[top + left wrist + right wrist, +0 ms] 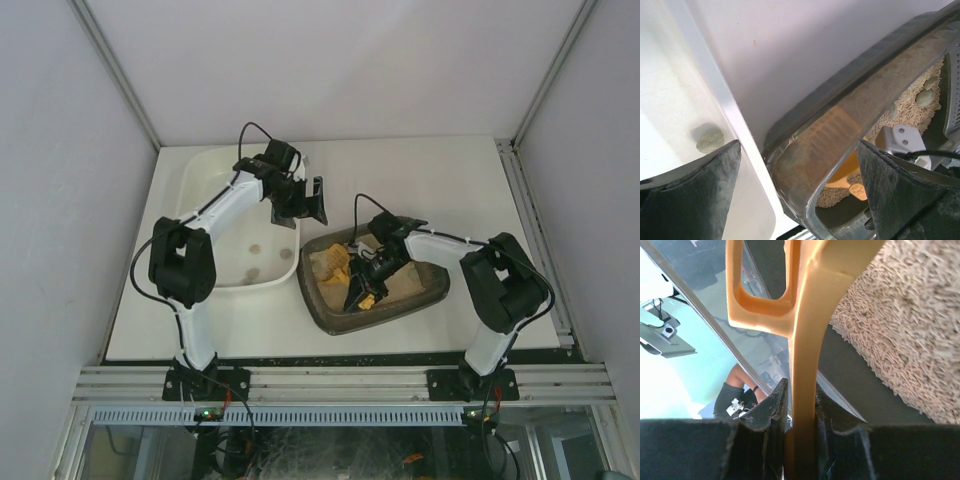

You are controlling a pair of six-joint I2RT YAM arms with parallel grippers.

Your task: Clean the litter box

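White panels and aluminium framing close in a pale worktop [420, 170], with both arms bolted at its near edge. On the left side sits a white plastic tub [213, 160], and just beside it, towards the middle and right, lies the litter box [330, 318], a dark brown tray with a rounded rim. The tub's rim and the tray's corner come very close together, though I cannot tell whether they touch. Beige litter [900, 330] covers part of the tray floor, and bare dark plastic shows along its edge.

The left claw [308, 203] hangs above the gap between tub and tray with its jaws spread wide and nothing between them. In the left wrist view its dark fingers [700, 195] frame the tray's corner rim below. A greenish-grey clump [709, 138] lies on the tub floor, and from above what may be two or three more show there only as faint spots. Several similar lumps [926, 97] rest on the litter at the far end of the tray.

The right claw [801, 412] reaches down into the litter box, closed tight on the flat handle of an orange scoop [340, 263]. The handle stands edge-on between the jaws and its looped end is beyond them. The scoop's head lies over the litter at the left part of the tray.
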